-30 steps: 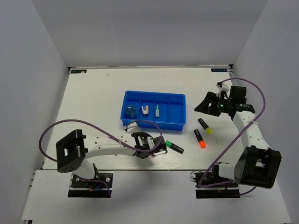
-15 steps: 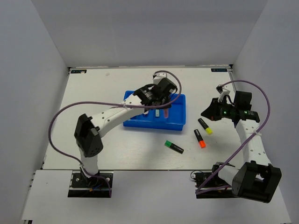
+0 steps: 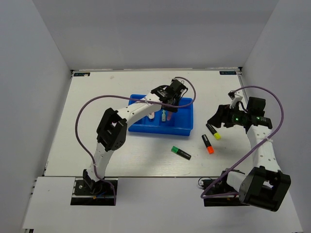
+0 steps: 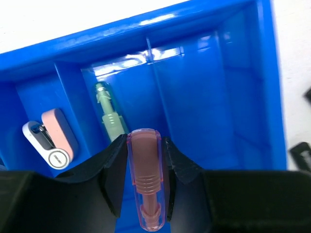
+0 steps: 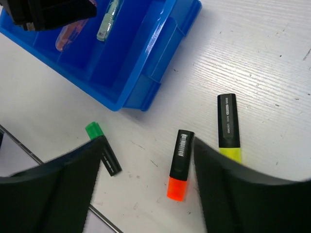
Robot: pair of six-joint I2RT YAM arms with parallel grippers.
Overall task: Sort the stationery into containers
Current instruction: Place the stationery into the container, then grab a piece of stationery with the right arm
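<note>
Your left claw [image 4: 145, 145] is clenched on the pink capsule [image 4: 145, 194], gripping it across its body above the blue tray [image 4: 272, 97]. It hangs near the divider between the compartment that holds the pale green piece [image 4: 109, 114] and the bare one at the tray's right end; you cannot tell from these views which of the two it is over. One compartment further left lies a pink-and-white piece [image 4: 51, 143]. The tray's left end is hidden behind the arm in the overhead view, so anything there cannot be checked. Your right claw [image 5: 146, 143] is released, fingers spread wide and holding nothing, hovering above the bench [image 3: 97, 107] just off the tray's right end. Below it the three highlighters lie loose on the bench: the green highlighter [image 3: 181, 152] near the tray's front wall, the orange highlighter [image 3: 208, 144] and the yellow highlighter [image 3: 213, 131] side by side further right. By this reckoning the small pieces are nearly sorted, with the capsule not yet set down. All three highlighters are left to do, so roughly half the job remains.
</note>
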